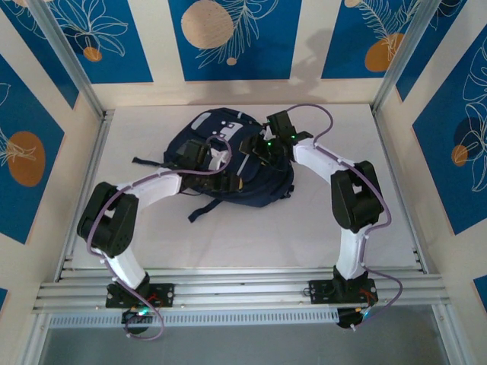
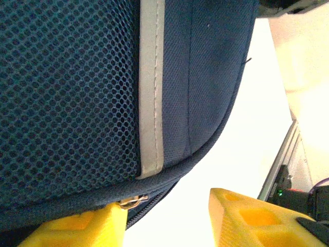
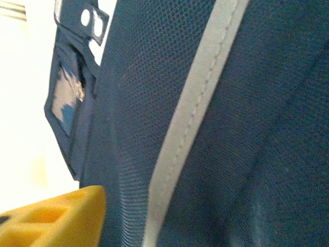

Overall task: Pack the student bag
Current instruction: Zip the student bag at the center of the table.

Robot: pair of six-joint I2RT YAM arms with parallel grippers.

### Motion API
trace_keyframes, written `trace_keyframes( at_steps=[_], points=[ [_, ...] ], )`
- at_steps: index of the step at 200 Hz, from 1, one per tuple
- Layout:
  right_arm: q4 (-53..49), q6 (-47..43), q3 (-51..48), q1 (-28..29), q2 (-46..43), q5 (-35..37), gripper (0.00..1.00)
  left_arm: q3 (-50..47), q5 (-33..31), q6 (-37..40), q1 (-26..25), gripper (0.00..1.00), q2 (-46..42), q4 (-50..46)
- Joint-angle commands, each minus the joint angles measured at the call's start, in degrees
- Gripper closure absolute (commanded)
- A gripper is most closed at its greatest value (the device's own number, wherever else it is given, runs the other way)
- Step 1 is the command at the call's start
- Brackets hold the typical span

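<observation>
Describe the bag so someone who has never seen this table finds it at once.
On the white table, at its middle, lies the bag. Unlike the hard white arms over it, it is soft dark navy fabric with pale grey stripes.

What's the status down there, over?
Left fingers open by zipper pull. Right fingers at student bag, state unclear. Bag lying on table, no obstruction seen.

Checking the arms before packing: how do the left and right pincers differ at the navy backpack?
Left pincer: both yellow fingers apart, at the large navy fabric backpack's zipper beside mesh. Right pincer: one yellow finger shows, by plain fabric and a grey stripe. Left reaches from its left, right from its right. Both sit close to it.
</observation>
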Motion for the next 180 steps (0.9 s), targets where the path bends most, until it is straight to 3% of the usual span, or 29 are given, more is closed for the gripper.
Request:
trace_keyframes(
  at_steps=[1,49,92,137,180],
  points=[
    [-6.5,-3.9,-2.0,-0.3,-5.6,2.6,0.29,-0.5,0.0,-2.2,0.3,0.5,-1.3,2.1],
    [-13.4,-8.0,-8.9,1.6,-14.8,11.1,0.26,-5.1,-3.5,-8.1,3.6,0.42,-5.3,4.5],
    [-13.5,-8.5,-13.1,9.7,-19.8,14.9,0.29,-8.5,-8.2,-11.7,6.2,0.37,-8.6,7.4],
    [-7.4,-4.2,-13.5,17.2,-16.1,17.4,0.4,-8.2,-9.3,-15.5,8.4,0.37,-5.2,14.3],
    [-5.0,-0.9,-9.4,21.4,-8.9,25.5,0.56,-5.7,-7.6,-19.2,8.4,0.41,0.4,19.9]
  ],
)
